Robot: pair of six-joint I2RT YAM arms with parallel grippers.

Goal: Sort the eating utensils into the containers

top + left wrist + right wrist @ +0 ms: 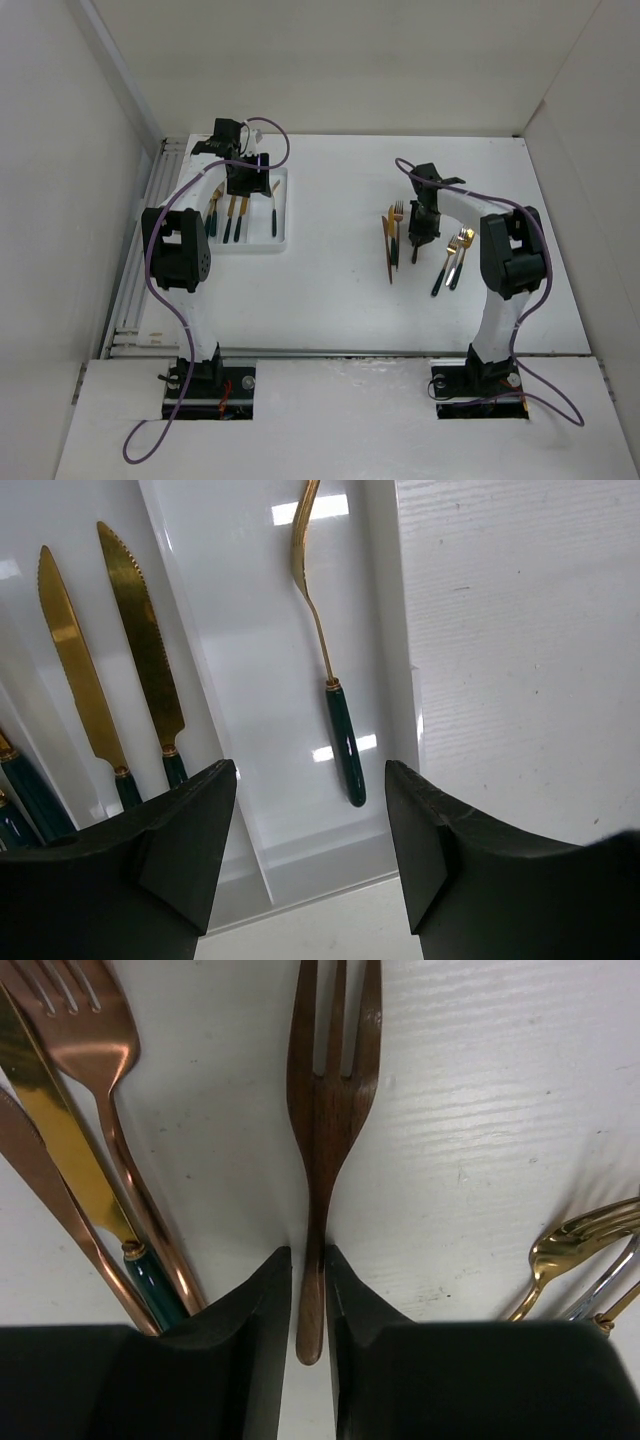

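Tray (283, 243): white, three long parallel compartments; sits at the far left of the desk (330, 300).
Right compartment: lone fork (335, 700) with a gold head and a dark green handle, lying flat along the channel.
Middle compartment: two knives (145, 650) with gold blades, side by side, handles toward the left wrist camera.
Left compartment: dark handles (25, 790) only partly in view; type of utensil cannot be told.
Left hand (310, 830): positioned over the far end of the tray. Jaws stand well apart with nothing between them. The lone fork's handle end lies just beyond the gap.
Right hand (310, 1300): on the right half of the desk, well apart from the tray. Its fingers (260, 1330) are closed against both sides of a slim handle.
Gripped fork (325, 1110): appears dark brown in this light. Tines point away from the right hand and the handle end sits between the fingers. Whether it is lifted off the desk cannot be told.
Wrist view, left of gripped fork: copper-toned fork (85, 1030) and gold knife (50, 1120), lying close together, handles running in beside one finger.
Wrist view, right of gripped fork: gold heads (580, 1245) of loose utensils, with a silver part (612, 1275) beside them, apart from the gripped fork.
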